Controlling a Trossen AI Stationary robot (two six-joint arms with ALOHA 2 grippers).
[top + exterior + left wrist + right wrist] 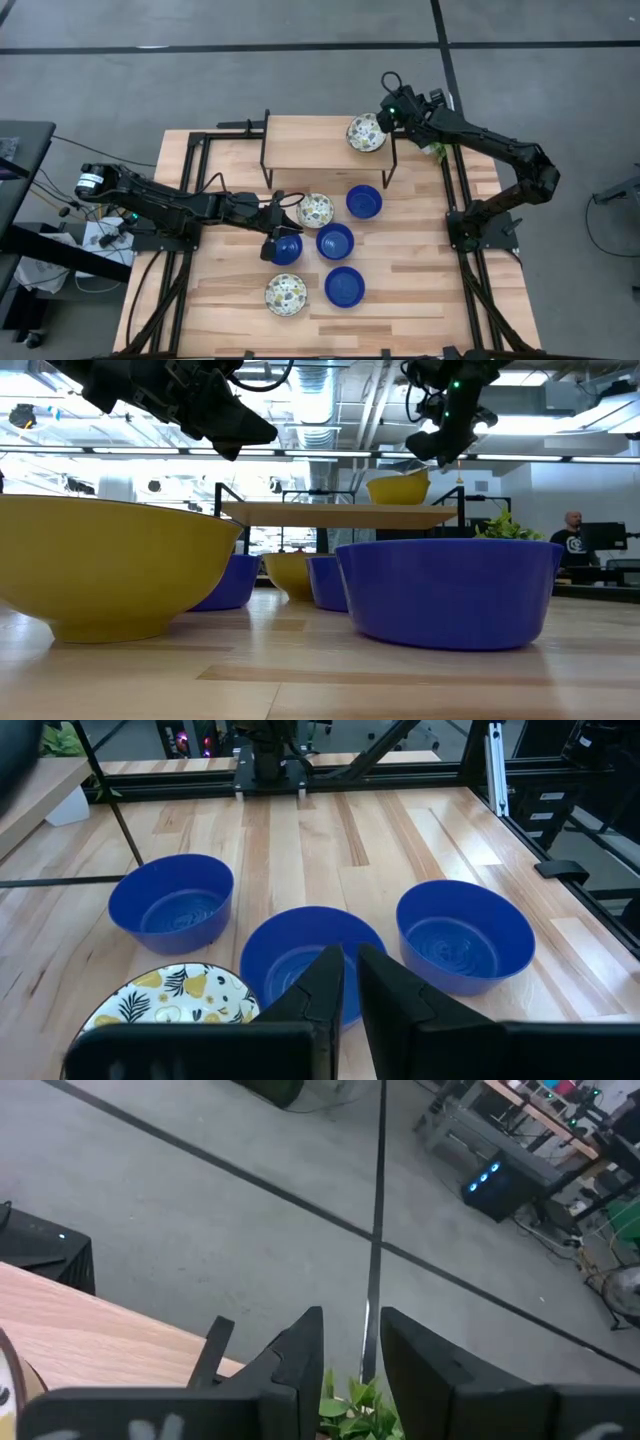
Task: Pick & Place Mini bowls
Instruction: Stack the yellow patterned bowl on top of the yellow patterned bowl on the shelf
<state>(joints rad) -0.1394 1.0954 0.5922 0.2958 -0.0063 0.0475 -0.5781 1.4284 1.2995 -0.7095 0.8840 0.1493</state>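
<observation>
One floral bowl (366, 133) sits on the raised shelf (310, 150), with the right gripper (351, 1320) just beside it at its 2 o'clock, fingers spread and empty; that placing looks finished. The step in hand seems to be the next pick. The left gripper (350, 958) hangs above a blue bowl (290, 250) resting on the table at 7 o'clock from the nearest floral bowl (315, 210). Its fingers are nearly pressed together and hold nothing (too narrow to straddle a rim), so it must likely part them, then descend onto the bowl's wall.
</observation>
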